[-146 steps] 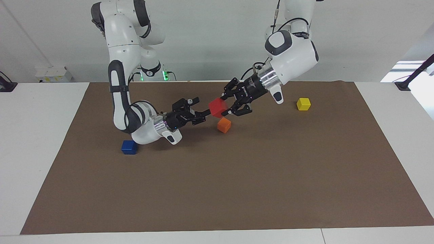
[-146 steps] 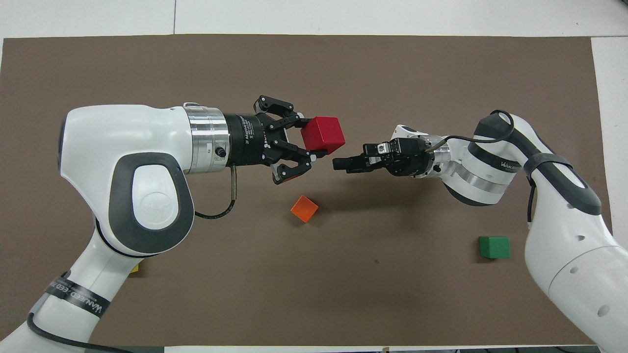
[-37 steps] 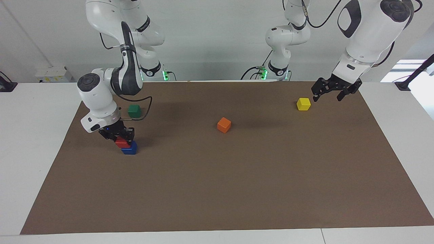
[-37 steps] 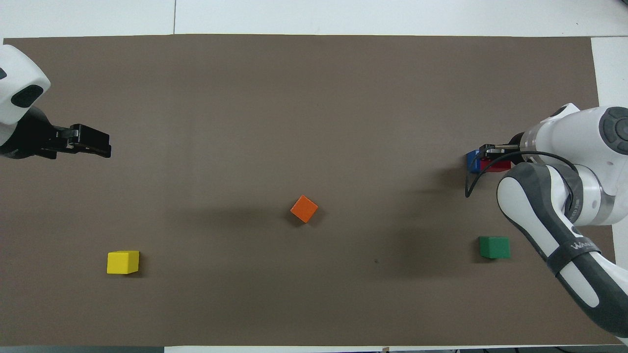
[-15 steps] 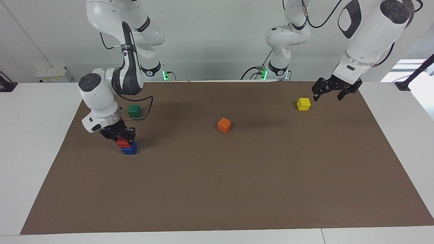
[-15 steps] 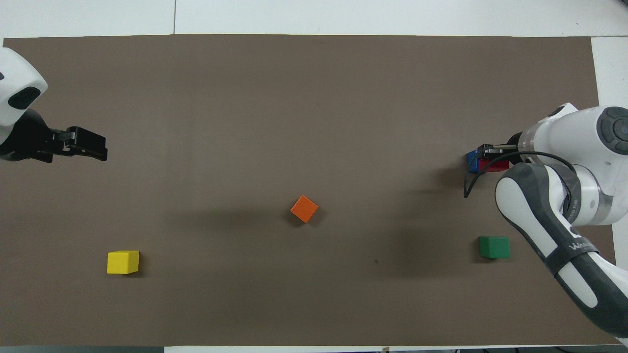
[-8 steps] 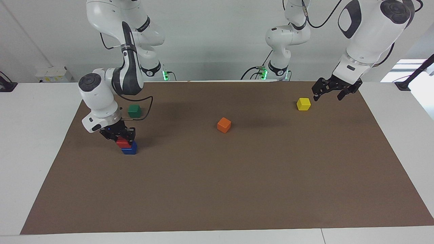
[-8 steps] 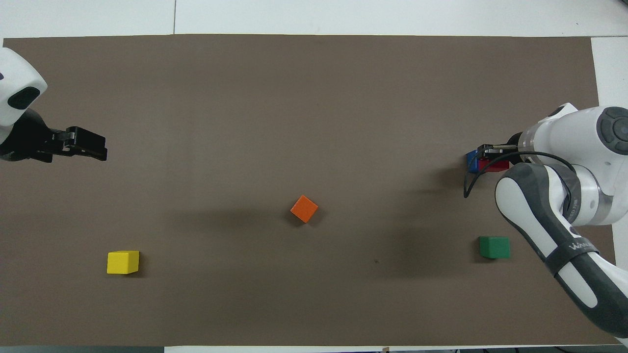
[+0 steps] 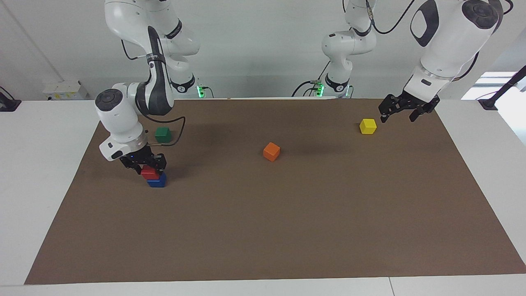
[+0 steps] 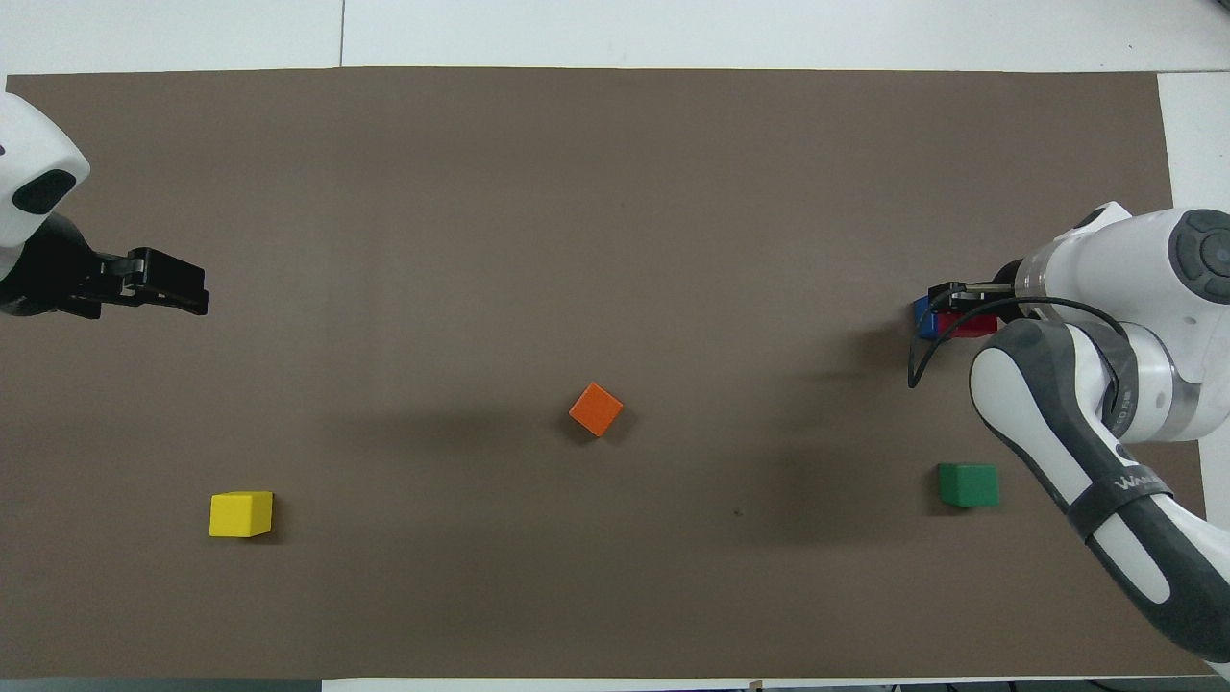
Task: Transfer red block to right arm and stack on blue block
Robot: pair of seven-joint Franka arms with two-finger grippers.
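On the brown-matted counter (image 9: 287, 230), the small red cube (image 9: 148, 173) sits atop the small deep blue cube (image 9: 157, 180) at the right arm's end. The right gripper (image 9: 143, 163) straddles the red cube; whether it grips, I cannot tell. The left gripper (image 9: 402, 112) waits open, raised beside the yellow cube (image 9: 367, 126).

Brown-matted table (image 9: 287, 230) with blue block (image 9: 158, 181), orange (image 9: 271, 151), yellow (image 9: 367, 126), green (image 9: 162, 134) cubes

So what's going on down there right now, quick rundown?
Right gripper over the red block, which sits on the blue block. Left gripper open, waiting above the mat by the yellow block. Nothing in the way.
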